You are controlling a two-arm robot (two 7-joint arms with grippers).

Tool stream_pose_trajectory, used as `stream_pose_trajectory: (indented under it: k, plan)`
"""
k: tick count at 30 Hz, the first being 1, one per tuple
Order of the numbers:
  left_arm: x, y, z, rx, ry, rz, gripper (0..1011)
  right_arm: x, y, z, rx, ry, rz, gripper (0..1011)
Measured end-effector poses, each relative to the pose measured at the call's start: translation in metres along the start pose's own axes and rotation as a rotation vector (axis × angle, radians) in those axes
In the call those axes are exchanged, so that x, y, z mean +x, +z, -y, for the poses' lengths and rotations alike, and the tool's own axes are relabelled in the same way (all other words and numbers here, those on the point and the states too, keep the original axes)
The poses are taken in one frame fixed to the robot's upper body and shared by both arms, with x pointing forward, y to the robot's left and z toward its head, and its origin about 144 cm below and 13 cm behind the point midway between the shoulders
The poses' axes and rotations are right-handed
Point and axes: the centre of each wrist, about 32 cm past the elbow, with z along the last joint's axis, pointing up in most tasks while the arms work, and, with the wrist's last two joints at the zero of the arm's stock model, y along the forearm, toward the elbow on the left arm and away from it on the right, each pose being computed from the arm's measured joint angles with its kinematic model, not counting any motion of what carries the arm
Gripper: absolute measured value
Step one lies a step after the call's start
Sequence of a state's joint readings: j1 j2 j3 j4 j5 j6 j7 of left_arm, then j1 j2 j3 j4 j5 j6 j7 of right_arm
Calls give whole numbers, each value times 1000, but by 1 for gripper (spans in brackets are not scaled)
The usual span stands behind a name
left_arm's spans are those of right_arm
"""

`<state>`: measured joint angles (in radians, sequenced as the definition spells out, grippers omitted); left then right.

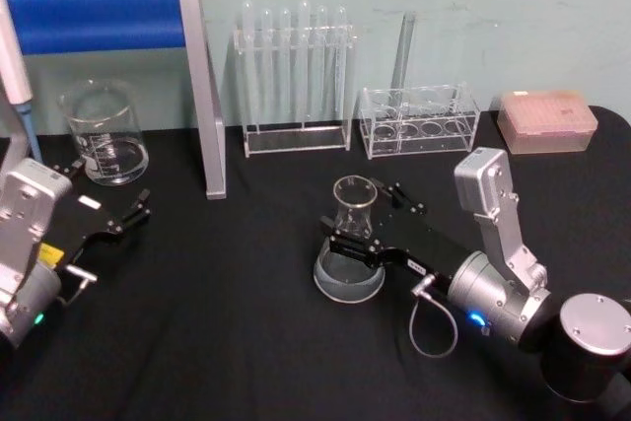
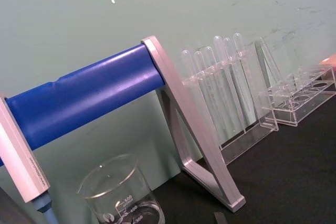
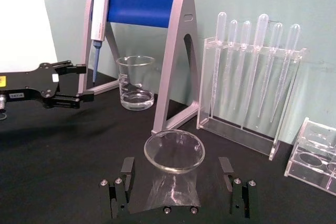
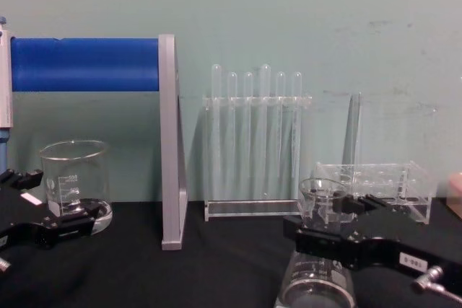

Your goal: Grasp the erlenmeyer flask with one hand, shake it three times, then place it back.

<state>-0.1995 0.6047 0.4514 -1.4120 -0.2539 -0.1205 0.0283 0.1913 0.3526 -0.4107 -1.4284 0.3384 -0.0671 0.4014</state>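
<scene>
Black desk (image 1: 237, 342) bearing, left to right along the wall: beaker (image 1: 104, 133), pipette stand (image 1: 204, 96), tube rack (image 1: 294, 76), low rack (image 1: 419, 123), pink box (image 1: 547, 120); flask (image 1: 347, 280) stands nearer, centre-right.

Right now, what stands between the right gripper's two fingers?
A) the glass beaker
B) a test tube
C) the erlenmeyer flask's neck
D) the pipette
C: the right gripper has its open fingers either side of the neck of the erlenmeyer flask, which stands on the table; the left gripper is parked near the beaker.
</scene>
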Motion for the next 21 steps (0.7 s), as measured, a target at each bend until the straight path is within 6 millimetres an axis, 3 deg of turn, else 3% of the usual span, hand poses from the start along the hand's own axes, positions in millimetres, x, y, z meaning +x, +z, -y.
stream_pose_trajectory:
  k: [21]
  plan:
    - [0,0,0,0,0,0,1001,-1,0,-6,9,-12,15,1000]
